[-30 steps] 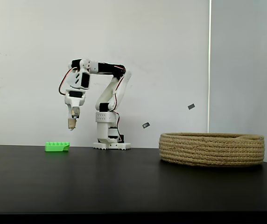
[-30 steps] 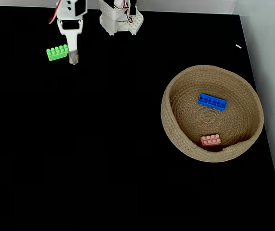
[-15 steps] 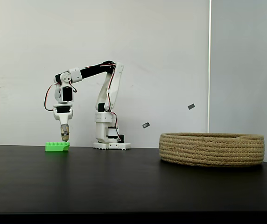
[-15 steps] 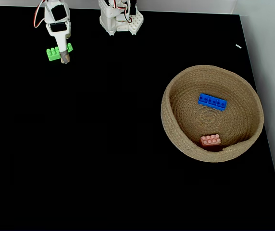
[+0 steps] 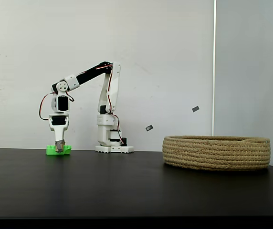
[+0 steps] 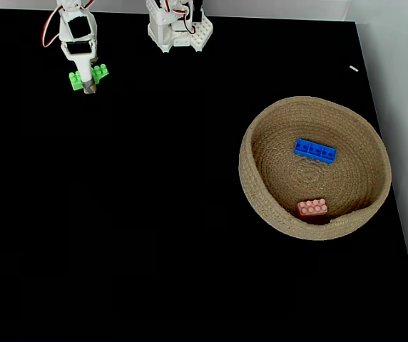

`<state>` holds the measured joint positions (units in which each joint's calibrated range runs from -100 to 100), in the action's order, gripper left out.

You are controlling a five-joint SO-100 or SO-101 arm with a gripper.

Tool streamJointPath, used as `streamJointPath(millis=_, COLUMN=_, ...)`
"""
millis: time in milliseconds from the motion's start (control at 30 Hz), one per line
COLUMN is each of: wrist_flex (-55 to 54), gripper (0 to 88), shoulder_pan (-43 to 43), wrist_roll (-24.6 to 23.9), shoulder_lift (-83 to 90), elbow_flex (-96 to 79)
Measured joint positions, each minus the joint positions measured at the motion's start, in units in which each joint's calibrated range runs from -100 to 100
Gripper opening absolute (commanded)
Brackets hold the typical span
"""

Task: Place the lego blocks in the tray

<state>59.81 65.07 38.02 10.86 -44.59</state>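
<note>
At the far left of the black table (image 5: 127, 186), the gripper (image 5: 59, 147) is down on the green brick (image 5: 66, 150), its fingers astride the brick's middle (I cannot tell if they are closed on it or only near it). Well apart to the right stands the rope tray (image 6: 261, 121); inside it lie the blue brick (image 6: 315, 150) and the pink brick (image 6: 312, 207), apart from each other.
</note>
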Motion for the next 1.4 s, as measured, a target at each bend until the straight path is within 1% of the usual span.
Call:
streamJointPath(millis=133, wrist_flex=-1.79, gripper=10.1, shoulder_pan=0.08, wrist_roll=-0.05, shoulder_lift=0.08, elbow_flex=-0.71)
streamJointPath(millis=233, wrist_flex=-3.09, gripper=0.3, shoulder_pan=0.24, wrist_roll=-0.05, shoulder_lift=0.25, elbow_flex=-1.50)
streamJointPath(millis=533, wrist_flex=-3.98, gripper=0.1, shoulder_pan=-3.09, wrist_roll=-3.76, shoulder_lift=2.37, elbow_flex=-2.65)
streamJointPath(millis=667, wrist_flex=0.89, gripper=0.1, shoulder_pan=-8.14, wrist_roll=-6.15, shoulder_lift=7.21, elbow_flex=-2.83)
streamJointPath(millis=733, wrist_flex=3.57, gripper=0.1, shoulder_pan=-12.05, wrist_roll=-8.11, shoulder_lift=12.13, elbow_flex=-2.83)
streamJointPath(millis=900, wrist_flex=9.74, gripper=0.1, shoulder_pan=-24.92, wrist_roll=-15.24, shoulder_lift=29.09, elbow_flex=-2.83)
streamJointPath(millis=1000, wrist_flex=14.05, gripper=0.1, shoulder_pan=-33.71, wrist_roll=-20.27, shoulder_lift=37.40, elbow_flex=-1.41)
streamJointPath(millis=1133, wrist_flex=19.00, gripper=0.1, shoulder_pan=-46.01, wrist_roll=-28.42, shoulder_lift=40.71, elbow_flex=3.98)
streamJointPath(millis=1267, wrist_flex=17.38, gripper=0.0, shoulder_pan=-60.67, wrist_roll=-36.19, shoulder_lift=40.71, elbow_flex=8.75)
streamJointPath(millis=1400, wrist_flex=8.20, gripper=0.0, shoulder_pan=-73.62, wrist_roll=-43.32, shoulder_lift=38.76, elbow_flex=8.84)
